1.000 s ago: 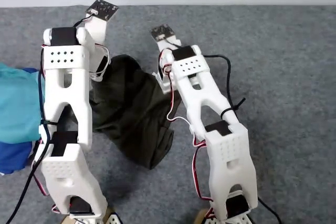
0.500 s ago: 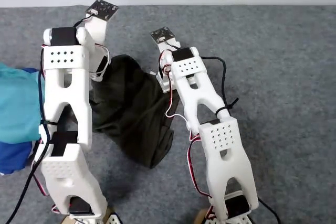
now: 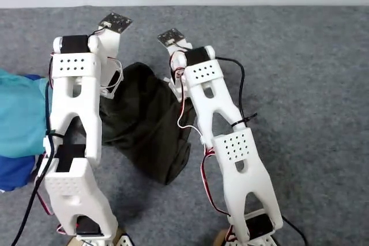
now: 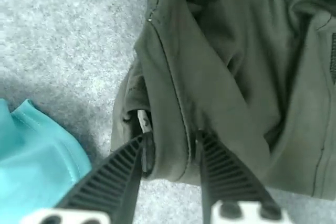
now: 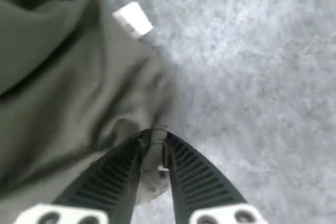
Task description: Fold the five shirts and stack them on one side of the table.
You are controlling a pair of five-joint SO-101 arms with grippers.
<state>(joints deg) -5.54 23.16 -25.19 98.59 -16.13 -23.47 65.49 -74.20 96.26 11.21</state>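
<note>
Where the left claw (image 4: 172, 148) hovers: its two black ribbed jaws are part open above a rolled edge of the dark green shirt (image 4: 220, 66), with no cloth held between the tips.
Right by the left claw: a small white label (image 4: 144, 121) inside the shirt shows just beside one jaw tip.
Further out from the left claw: a teal shirt (image 4: 37, 153) lies off to one side. A strip of grey table (image 4: 63, 40) separates it from the green cloth.
Right claw (image 5: 155, 139): the jaws are drawn almost together, nipping a thin edge of the same dark green shirt at their tips.
Beyond the right claw: a white tag (image 5: 132, 19) sticks out at the shirt's border. Bare grey table runs along one side of the claw and green cloth along the other.
From overhead: the dark green shirt lies crumpled on the table between the white left arm (image 3: 72, 113) and the white right arm (image 3: 222, 119), and each arm reaches down over one edge of it.
Farthest from both claws: the teal shirt rests on a blue shirt (image 3: 14, 174) at the table's side, past the left arm.
</note>
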